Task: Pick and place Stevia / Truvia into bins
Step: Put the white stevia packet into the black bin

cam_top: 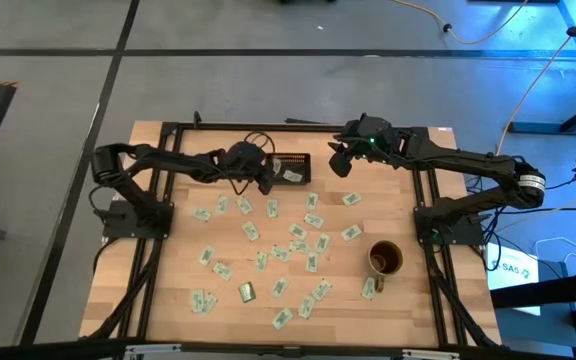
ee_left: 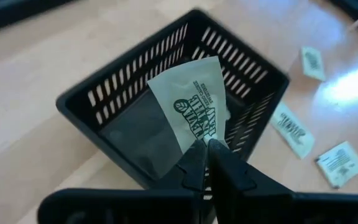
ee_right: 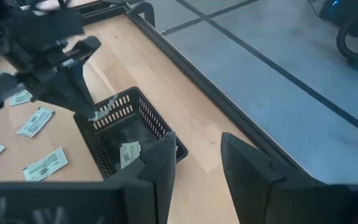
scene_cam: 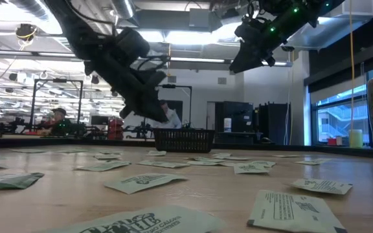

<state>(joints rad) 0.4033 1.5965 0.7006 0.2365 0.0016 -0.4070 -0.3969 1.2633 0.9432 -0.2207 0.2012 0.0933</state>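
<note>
Gripping one sweetener packet [ee_left: 194, 102] by its lower corner, the left claw [ee_left: 205, 146] has its fingers [ee_left: 188, 163] pressed almost together, the pale green and white paper pinched between the tips. The packet stands up from the claw and hangs over the open top of the black tray [ee_left: 92, 96], directly beyond the fingertips. Inside the tray, a second packet [ee_right: 129, 151] lies on the floor. In the high view the left claw [cam_top: 265, 180] sits at the tray's [cam_top: 303, 160] near-left corner, at the far edge of the wooden table [cam_top: 168, 300].

The right claw [ee_right: 197, 165] hovers above and just beyond the tray, on the side away from the left claw. Its fingers [ee_right: 160, 158] stand partly open with nothing between them. In the high view it [cam_top: 338, 160] shows just to the tray's right.

Outward from the left claw, many loose packets [cam_top: 252, 231] lie scattered flat across the middle and near part of the table, none touching the tray. A brownish-gold mug [cam_top: 385, 258] stands upright among them, well apart from both claws, on the right arm's side.
</note>
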